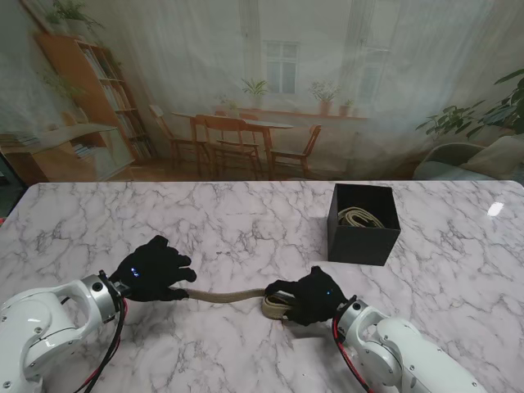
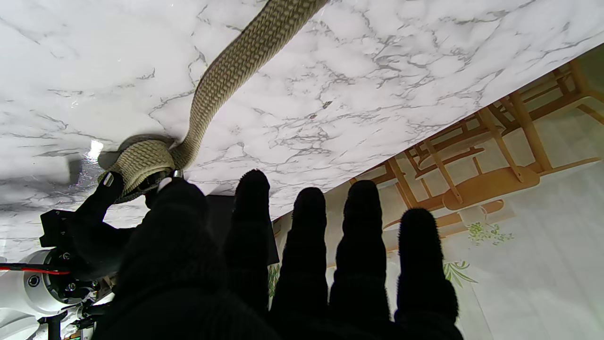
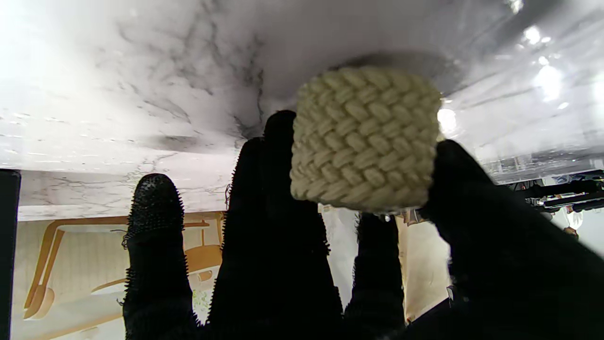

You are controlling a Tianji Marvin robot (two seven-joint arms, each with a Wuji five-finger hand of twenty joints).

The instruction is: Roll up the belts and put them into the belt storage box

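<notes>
**Right hand clamped on belt coil**

Right hand [image 1: 315,296] grips the rolled end of the woven belt [image 1: 233,294]; the strap runs toward 9 o'clock to the left hand [image 1: 153,270], fingers spread, hovering over its tail. Storage box [image 1: 363,237] stands at 1 o'clock, another coil [image 1: 360,218] inside.

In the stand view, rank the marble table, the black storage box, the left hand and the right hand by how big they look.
1. marble table, by far the largest.
2. black storage box.
3. left hand and right hand: these look about alike, so no ranking between them; each looks slightly smaller than the box.
</notes>
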